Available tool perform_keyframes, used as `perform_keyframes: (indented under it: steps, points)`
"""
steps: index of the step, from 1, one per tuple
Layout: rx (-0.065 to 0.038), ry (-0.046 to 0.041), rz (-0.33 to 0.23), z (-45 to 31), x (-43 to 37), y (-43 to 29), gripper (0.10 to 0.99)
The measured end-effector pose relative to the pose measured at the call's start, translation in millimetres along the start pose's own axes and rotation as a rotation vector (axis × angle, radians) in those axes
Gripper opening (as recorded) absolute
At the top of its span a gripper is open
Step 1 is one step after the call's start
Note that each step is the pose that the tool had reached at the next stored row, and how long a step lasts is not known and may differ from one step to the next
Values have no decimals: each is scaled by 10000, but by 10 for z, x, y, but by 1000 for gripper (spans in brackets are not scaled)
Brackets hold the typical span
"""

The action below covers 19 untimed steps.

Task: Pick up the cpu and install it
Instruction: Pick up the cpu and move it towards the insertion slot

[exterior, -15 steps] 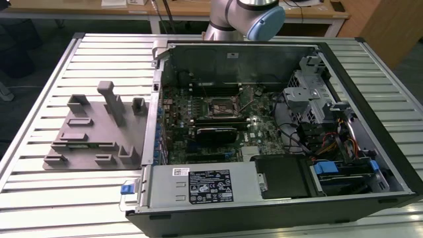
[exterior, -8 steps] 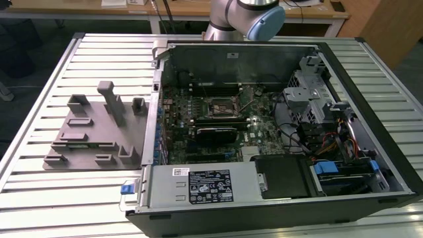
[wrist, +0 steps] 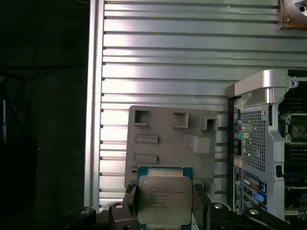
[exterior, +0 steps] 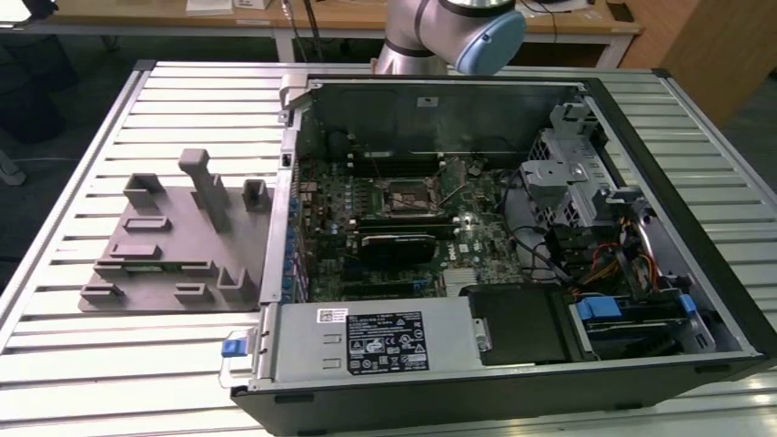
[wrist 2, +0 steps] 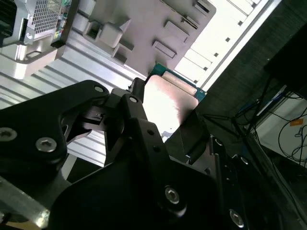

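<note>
The cpu (wrist: 164, 199) is a flat square chip with a silver-grey metal top on a green board. It sits between the black fingers (wrist: 130, 200) of my gripper (wrist: 165, 203), which is shut on its two opposite edges. In the second wrist view the cpu (wrist 2: 168, 103) shines bright between the same fingers (wrist 2: 192, 132). It hangs high above the slatted table, over the near edge of the grey fixture tray (wrist: 168, 139). The black-framed motherboard socket (exterior: 407, 194) lies inside the open computer case (exterior: 486, 273), well away from the cpu.
The grey fixture tray (exterior: 182, 237) with upright posts stands on the slatted metal table (exterior: 73, 364) at the exterior view's left of the case. The arm's base (exterior: 449, 36) rises behind the case. Drive bays and cables (exterior: 607, 255) crowd the case's right side.
</note>
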<state>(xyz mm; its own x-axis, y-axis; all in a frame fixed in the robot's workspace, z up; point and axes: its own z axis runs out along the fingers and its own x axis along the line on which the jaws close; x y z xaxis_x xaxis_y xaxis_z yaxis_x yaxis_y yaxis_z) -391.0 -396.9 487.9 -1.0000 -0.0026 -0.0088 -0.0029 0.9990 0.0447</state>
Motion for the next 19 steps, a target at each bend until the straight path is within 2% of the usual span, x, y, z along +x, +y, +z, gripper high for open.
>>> perform_keyframes:
  steps: [19]
  points:
    - [-1,40,2,10,-599,-2,541]
